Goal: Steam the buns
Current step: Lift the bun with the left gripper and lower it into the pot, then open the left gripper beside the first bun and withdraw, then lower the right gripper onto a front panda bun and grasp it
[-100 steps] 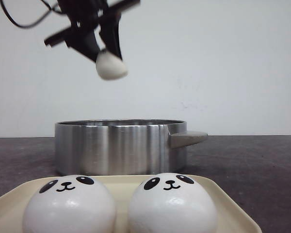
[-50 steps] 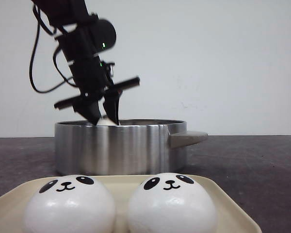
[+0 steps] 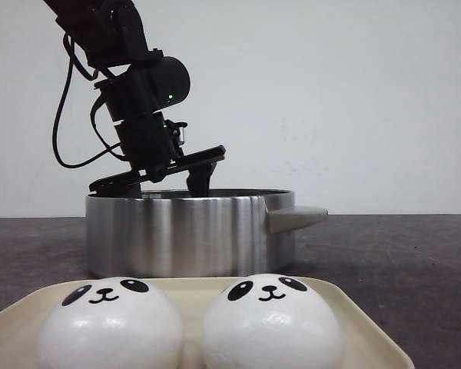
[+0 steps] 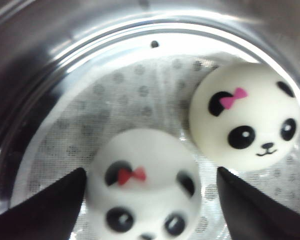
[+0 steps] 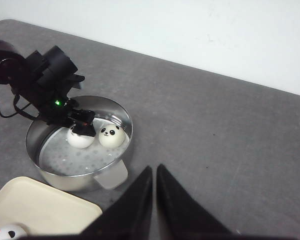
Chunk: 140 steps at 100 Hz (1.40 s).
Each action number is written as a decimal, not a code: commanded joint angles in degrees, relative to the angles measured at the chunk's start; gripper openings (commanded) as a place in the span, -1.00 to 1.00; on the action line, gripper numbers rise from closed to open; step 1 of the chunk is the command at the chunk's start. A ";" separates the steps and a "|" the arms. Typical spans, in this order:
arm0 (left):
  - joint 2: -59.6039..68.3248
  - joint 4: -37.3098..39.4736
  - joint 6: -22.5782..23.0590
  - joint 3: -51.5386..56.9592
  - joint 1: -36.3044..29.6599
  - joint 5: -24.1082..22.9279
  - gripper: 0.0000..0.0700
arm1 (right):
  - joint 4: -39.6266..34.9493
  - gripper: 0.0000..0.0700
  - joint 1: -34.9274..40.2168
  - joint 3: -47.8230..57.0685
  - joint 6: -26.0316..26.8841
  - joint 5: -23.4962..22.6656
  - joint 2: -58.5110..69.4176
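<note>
Facing two buns [image 4: 245,117] inside steamer [image 3: 184,231]

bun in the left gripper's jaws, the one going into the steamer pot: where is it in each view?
Front view: not visible, hidden behind the steamer pot wall under the left gripper.
Left wrist view: bun low in the picture, between the fingers, red bow on top.
Right wrist view: bun in the pot, under the gripper.
Shared landmark: the pot's steel rim.
</note>
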 commanded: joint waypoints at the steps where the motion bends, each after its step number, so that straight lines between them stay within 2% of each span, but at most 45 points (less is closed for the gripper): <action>1: 1.11 -0.55 0.28 1.97 -0.15 0.07 0.51 | 0.37 -0.99 0.79 0.66 1.01 0.24 0.48; 23: 0.04 -6.80 0.35 8.46 -0.74 0.00 0.50 | 0.22 -0.99 0.79 -1.55 2.27 -0.02 0.57; 40: -5.09 -7.48 0.22 11.82 -2.80 -0.46 0.48 | 1.07 -0.99 0.50 -10.82 4.00 -2.97 0.57; 50: -10.51 -5.51 -0.42 11.82 -5.46 -2.05 0.47 | 3.67 -0.99 0.50 -18.14 8.98 -9.75 0.59; 60: -16.90 -5.16 0.48 11.82 -9.09 -7.37 0.47 | 10.45 -0.99 0.50 -25.77 13.68 -17.16 1.11; 70: -23.43 -5.66 2.45 11.82 -13.14 -12.94 0.47 | 17.53 -0.98 0.50 -31.56 16.11 -23.54 2.67; 81: -30.60 -7.15 3.34 11.82 -16.90 -16.90 0.47 | 21.07 -0.97 0.52 -34.84 17.51 -29.42 5.51; 86: -33.86 -8.22 3.39 11.82 -18.34 -18.62 0.47 | 21.64 -0.74 0.52 -35.58 17.51 -31.91 7.04; 95: -39.34 -10.51 3.91 11.82 -20.28 -21.24 0.47 | 21.57 0.20 0.72 -35.76 17.42 -34.47 10.58; 98: -41.11 -11.39 4.00 11.82 -20.72 -21.59 0.47 | 21.62 0.44 0.85 -35.76 17.31 -34.80 11.76; 101: -42.88 -12.20 4.00 11.82 -21.00 -21.66 0.47 | 21.66 0.57 1.05 -35.76 17.27 -34.73 13.05; 114: -49.86 -15.37 3.93 11.82 -21.66 -21.57 0.47 | 22.99 0.58 1.38 -35.76 17.25 -35.21 18.82; 126: -55.34 -19.54 3.91 11.82 -21.92 -21.40 0.46 | 25.55 0.58 1.38 -35.76 17.05 -39.01 24.06; 140: -59.71 -25.09 3.91 11.82 -21.92 -21.44 0.46 | 28.35 0.58 1.38 -35.76 18.21 -40.87 29.03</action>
